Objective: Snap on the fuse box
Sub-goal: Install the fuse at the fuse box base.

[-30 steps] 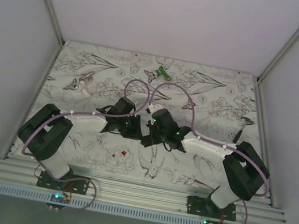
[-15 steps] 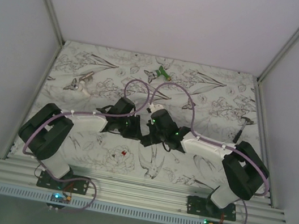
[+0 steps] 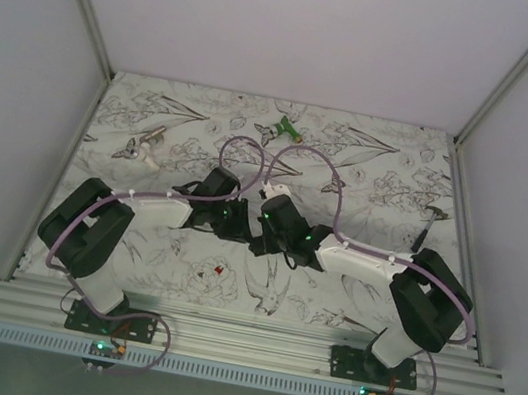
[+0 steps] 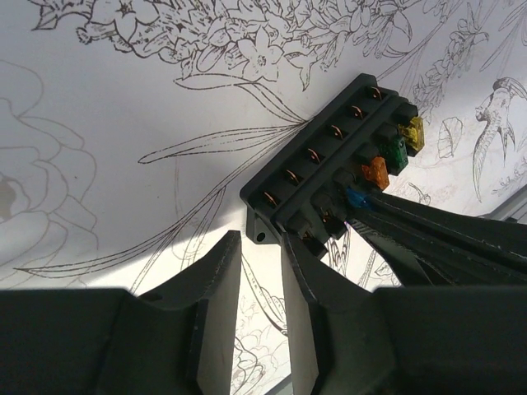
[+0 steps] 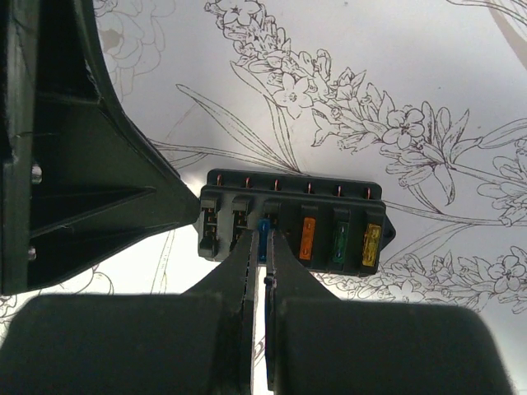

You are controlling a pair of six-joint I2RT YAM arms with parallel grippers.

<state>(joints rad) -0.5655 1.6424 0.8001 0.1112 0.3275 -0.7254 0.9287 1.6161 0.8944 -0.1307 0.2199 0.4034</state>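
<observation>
The black fuse box [image 5: 288, 193] lies flat on the flower-print table, with orange [image 5: 308, 237], green [image 5: 339, 239] and yellow [image 5: 371, 243] fuses seated in its slots. My right gripper [image 5: 263, 239] is shut on a small blue fuse [image 5: 263, 230], held at the slot beside the orange one. My left gripper [image 4: 255, 239] stands narrowly open at the box's [image 4: 321, 164] tabbed end, nothing between its fingers, one finger [image 5: 123, 197] touching that end. In the top view both grippers meet mid-table, left [image 3: 239, 224] and right [image 3: 263, 235], hiding the box.
A green-and-white gadget [image 3: 289, 128] lies near the back edge. A tiny red fuse [image 3: 218, 270] sits on the table in front of the arms. A small pale object [image 3: 141, 147] lies at the left, a dark one [image 3: 433, 218] at the right. White walls enclose the table.
Both wrists have shifted slightly away from the bases and to the left, staying together at the box. Neither gripper's jaws have visibly changed.
</observation>
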